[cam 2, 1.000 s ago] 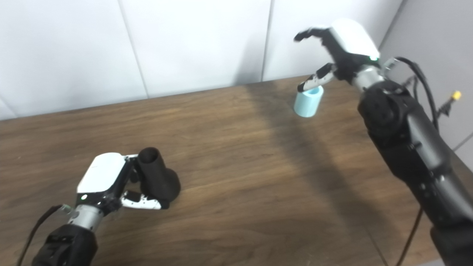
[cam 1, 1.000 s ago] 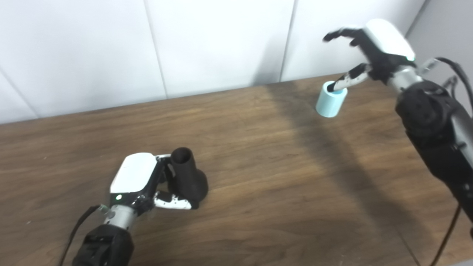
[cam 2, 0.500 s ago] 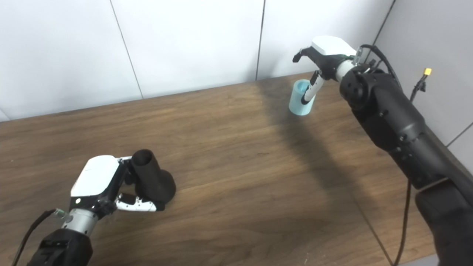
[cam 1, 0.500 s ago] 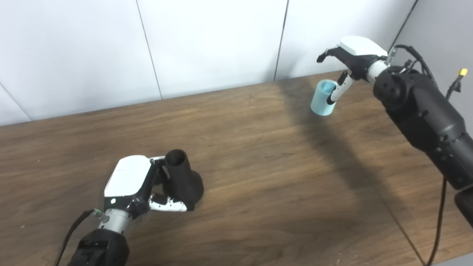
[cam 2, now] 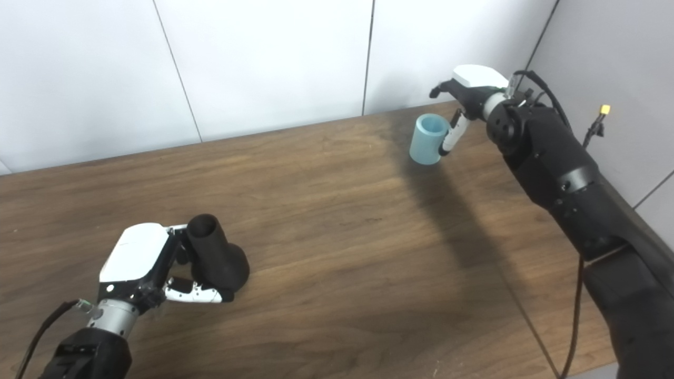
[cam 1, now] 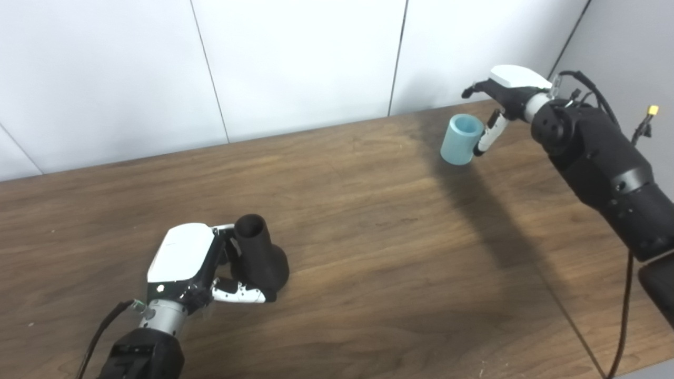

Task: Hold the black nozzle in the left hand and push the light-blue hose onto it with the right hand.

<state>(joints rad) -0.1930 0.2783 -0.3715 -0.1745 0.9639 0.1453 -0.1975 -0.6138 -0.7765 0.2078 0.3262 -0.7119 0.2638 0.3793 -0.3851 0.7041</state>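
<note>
looking at the lower left of the frame, you see your left hand [cam 1: 181, 258] wrapped around the black nozzle [cam 1: 259, 258]. its fingers are behind the narrow neck and its thumb lies along the front of the wide base, so this hand is holding the nozzle. the nozzle stands with its wide base on the wooden table [cam 1: 368, 231], it leans a little, and its open round mouth points up and toward the back wall [cam 1: 295, 58].

in the upper right of the frame your right hand [cam 1: 505, 92] is beside the light-blue hose [cam 1: 462, 139]. the hose is a short tube, standing on the table near the far edge, with its open end up. the thumb hangs down just beside the right wall of the hose, and the other fingers are curved above and behind it, spread apart. whether the thumb touches the hose you cannot tell from these views. the hand is not closed around it.

the hose and the nozzle are well apart, at opposite corners of the table. a dark shadow runs across the table from the hose toward the lower right.
</note>
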